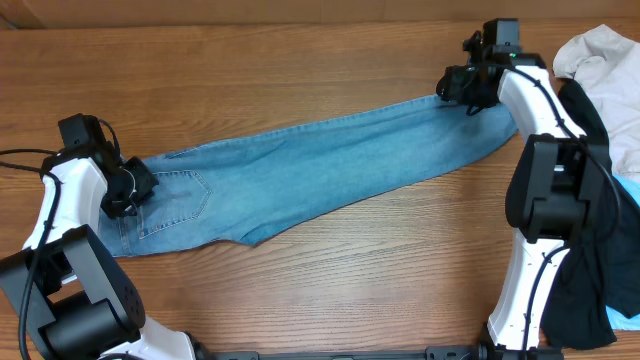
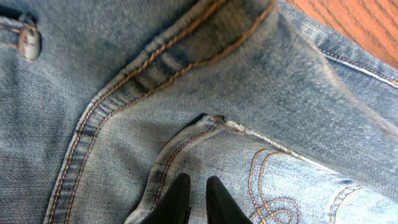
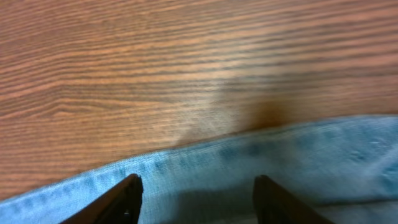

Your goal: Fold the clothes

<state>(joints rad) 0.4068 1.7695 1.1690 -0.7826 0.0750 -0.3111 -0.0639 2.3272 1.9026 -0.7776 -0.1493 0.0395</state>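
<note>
Jeans (image 1: 320, 165) lie flat on the wooden table (image 1: 300, 60), stretched in one long strip from the waist at lower left of the overhead frame to the leg end at upper right, back side up, with one stitched back pocket (image 1: 175, 200) showing near the waist. Both legs read as a single band; can't tell how they're layered. Left gripper (image 1: 128, 190) sits on the waist end, at the left edge of the denim. Left wrist view: left gripper (image 2: 198, 193) has its jaws narrow, almost together, tips low at bottom centre on the jeans (image 2: 124, 124) right by the top corner of the back pocket (image 2: 280, 186) with its looped orange stitching; a thick ridge of denim runs across the upper right. Can't tell whether any cloth is nipped between the tips. Right gripper (image 1: 470, 90) is at the leg end, upper right of the overhead frame. Right wrist view: right gripper (image 3: 198, 199) has its jaws wide, both fingers over the denim on the same side of the pale edge of the jeans (image 3: 298, 162), bare wood filling the top of the frame; contact with the cloth not clear. Off-white cloth (image 1: 605, 55) is bunched at the top right corner, black garment (image 1: 590, 260) lies down the right edge behind the right arm, both apart from the jeans.
</note>
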